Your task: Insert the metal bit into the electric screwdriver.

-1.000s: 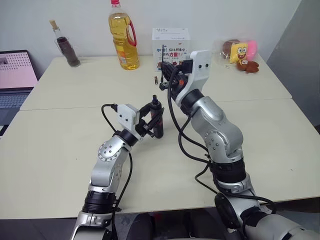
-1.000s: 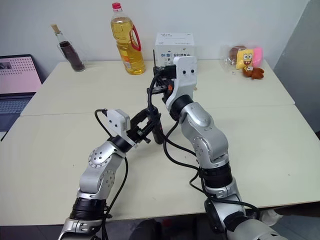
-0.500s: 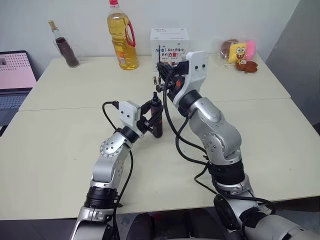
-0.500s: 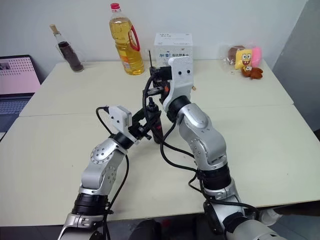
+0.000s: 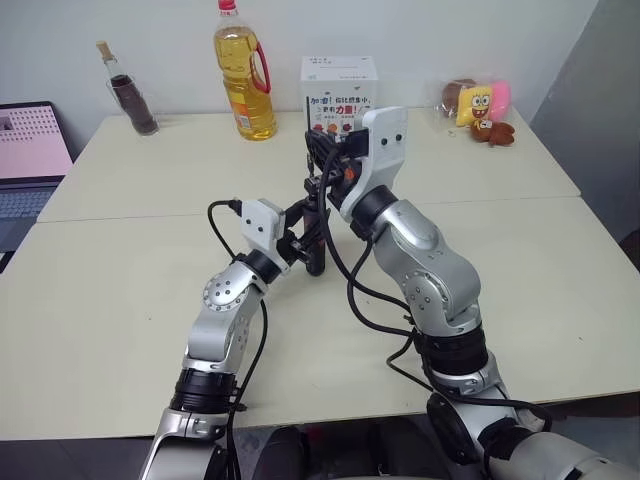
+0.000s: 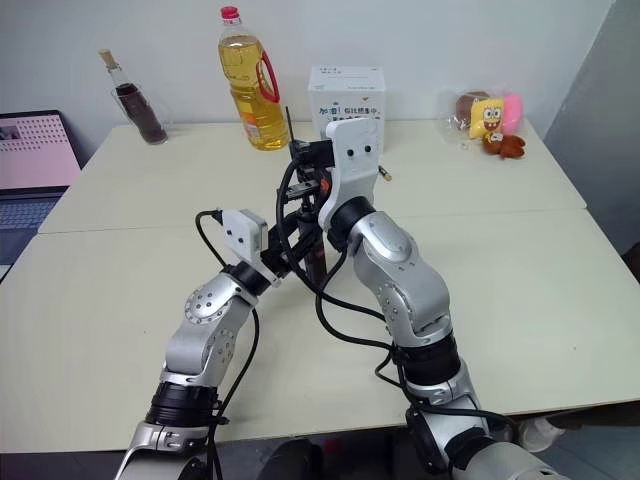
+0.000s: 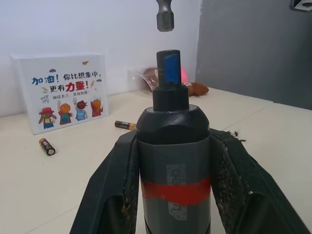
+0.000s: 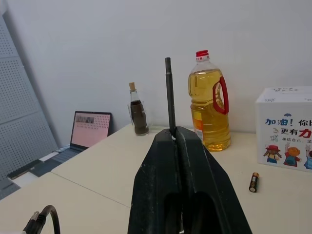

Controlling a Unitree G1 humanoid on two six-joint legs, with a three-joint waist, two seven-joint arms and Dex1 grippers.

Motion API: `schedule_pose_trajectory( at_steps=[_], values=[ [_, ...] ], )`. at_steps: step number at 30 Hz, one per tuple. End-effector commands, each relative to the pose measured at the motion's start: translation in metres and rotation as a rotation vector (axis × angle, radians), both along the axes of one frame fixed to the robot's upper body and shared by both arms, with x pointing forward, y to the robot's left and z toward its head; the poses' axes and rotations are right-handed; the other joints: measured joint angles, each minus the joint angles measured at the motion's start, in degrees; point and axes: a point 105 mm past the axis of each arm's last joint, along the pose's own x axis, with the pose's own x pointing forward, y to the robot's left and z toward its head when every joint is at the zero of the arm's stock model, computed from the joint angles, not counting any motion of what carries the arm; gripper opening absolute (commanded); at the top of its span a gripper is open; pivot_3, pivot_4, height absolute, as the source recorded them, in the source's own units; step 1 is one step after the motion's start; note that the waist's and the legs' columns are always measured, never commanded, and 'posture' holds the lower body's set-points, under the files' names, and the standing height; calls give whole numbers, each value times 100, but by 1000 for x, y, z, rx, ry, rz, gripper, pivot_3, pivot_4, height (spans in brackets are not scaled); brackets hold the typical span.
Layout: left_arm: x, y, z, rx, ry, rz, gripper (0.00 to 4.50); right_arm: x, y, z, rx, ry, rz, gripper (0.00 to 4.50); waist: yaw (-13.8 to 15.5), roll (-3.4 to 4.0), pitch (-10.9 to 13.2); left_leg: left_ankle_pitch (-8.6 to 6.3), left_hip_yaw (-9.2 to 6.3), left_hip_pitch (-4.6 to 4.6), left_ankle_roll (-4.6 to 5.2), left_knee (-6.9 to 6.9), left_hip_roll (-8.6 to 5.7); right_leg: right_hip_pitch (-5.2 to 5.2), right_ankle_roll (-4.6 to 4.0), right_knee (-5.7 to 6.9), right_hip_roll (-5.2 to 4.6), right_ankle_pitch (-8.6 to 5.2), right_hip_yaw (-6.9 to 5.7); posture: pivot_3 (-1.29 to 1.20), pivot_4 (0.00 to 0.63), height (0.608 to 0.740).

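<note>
Left gripper (image 7: 170,195) clamping electric screwdriver (image 7: 173,161) upright, socket end up, raised over desk (image 5: 120,290). Right gripper (image 8: 176,141) pinching metal bit (image 8: 168,95) w/ fingers pressed together, rod sticking out past tips. Bit's hex end hanging just above socket, small gap, not touching. Batteries (image 7: 47,146) & box (image 7: 61,90) lying well behind, apart.

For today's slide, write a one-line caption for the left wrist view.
Left gripper clamps the electric screwdriver upright, the metal bit poised just above its socket, not yet inserted.
</note>
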Motion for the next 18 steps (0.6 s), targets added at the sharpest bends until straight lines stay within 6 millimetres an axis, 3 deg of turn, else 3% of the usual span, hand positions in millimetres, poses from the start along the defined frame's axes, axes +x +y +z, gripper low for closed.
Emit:
schedule_pose_trajectory(
  at_steps=[1, 18],
  values=[
    [6, 16, -20, 62, 72, 76, 1662, -7, 3, 7, 26, -10, 33, 20, 0, 0, 0, 0, 0, 0, 0, 0, 0, 0, 0, 0, 0, 0, 0, 0, 150, 740],
    [5, 17, -20, 61, 70, 72, 1662, -1, -4, 5, 25, 5, -14, 20, 0, 0, 0, 0, 0, 1, 0, 0, 0, 0, 0, 0, 0, 0, 0, 0, 150, 740]
  ],
)
